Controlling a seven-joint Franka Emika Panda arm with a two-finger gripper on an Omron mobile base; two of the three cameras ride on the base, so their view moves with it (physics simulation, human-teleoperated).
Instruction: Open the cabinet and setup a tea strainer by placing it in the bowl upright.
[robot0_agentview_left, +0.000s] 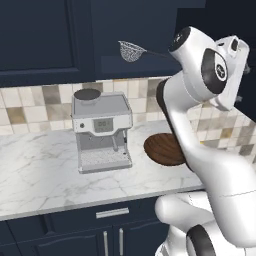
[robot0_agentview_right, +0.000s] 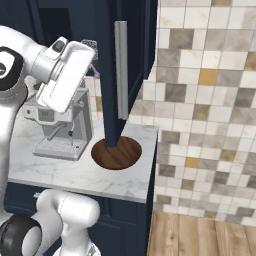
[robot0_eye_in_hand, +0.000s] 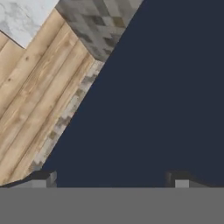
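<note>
Marble worktop (robot0_agentview_left: 40, 165) | bowl (robot0_agentview_right: 118, 153) right of coffee machine (robot0_agentview_left: 101, 131) | tea strainer (robot0_agentview_left: 131, 50) up inside cabinet (robot0_agentview_right: 131, 60) (door swung open) | pincer (robot0_eye_in_hand: 111, 179) spread wide, holding nothing

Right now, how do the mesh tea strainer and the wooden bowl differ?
The small silvery wire-mesh tea strainer on a thin dark handle sits high, level with the upper cabinets; the wide shallow dark brown wooden bowl rests on the marble counter. The strainer is see-through mesh and far smaller; the bowl is solid and grained. Both have round cups.
</note>
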